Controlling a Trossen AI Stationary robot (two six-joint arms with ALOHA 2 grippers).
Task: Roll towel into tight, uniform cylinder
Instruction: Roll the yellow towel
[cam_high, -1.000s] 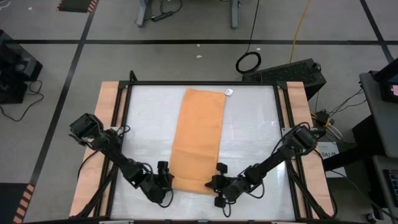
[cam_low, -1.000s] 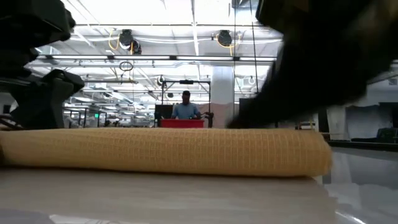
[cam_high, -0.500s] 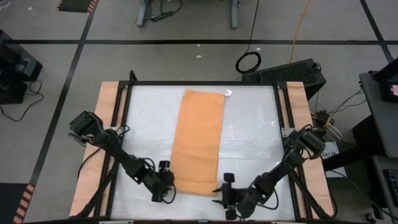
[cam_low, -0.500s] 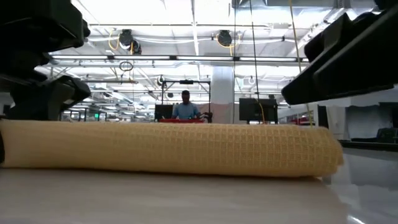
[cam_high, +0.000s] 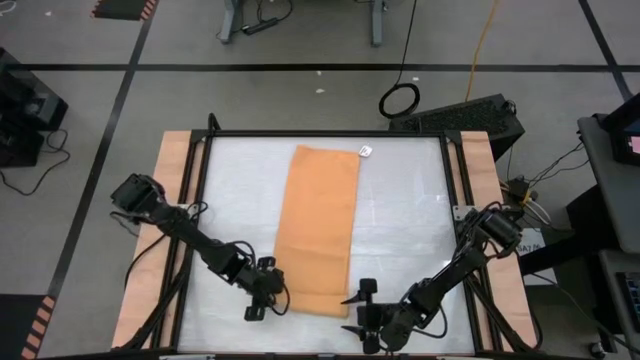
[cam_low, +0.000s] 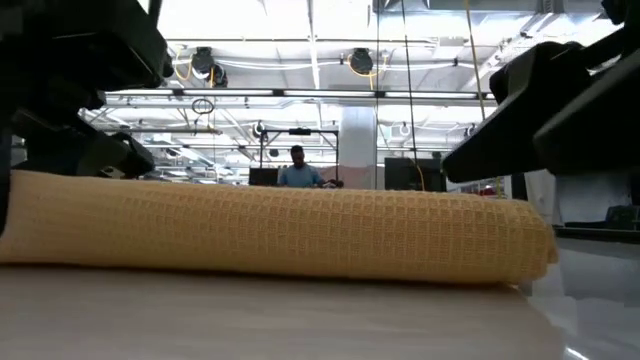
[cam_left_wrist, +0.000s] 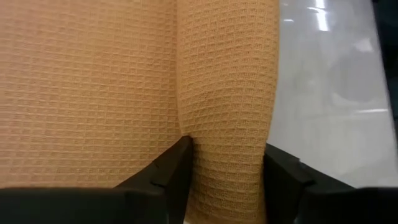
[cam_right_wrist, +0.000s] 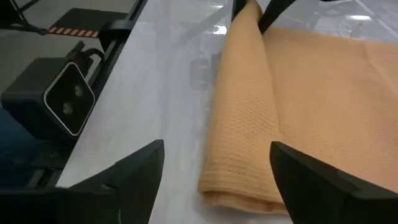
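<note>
Rolling is just started: the towel (cam_high: 318, 230) lies lengthwise on the surface (cam_high: 410, 220), near end rolled. Left claw (cam_left_wrist: 227, 177) grips that roll's end. Right claw (cam_right_wrist: 214, 171), spread and empty, should clamp the roll's other end.

The towel (cam_high: 318, 228) lies flat as a long orange strip down the middle of the white surface (cam_high: 410, 220), a small white tag (cam_high: 366, 151) at its far corner. Its near end is thickened into a short roll. The left gripper (cam_high: 266, 293) sits at that roll's left end, fingers touching the cloth edge. The right gripper (cam_high: 362, 312) is just off the roll's right end, fingers spread and clear of the cloth. Both dark arms reach in from the surface's side rails.
</note>
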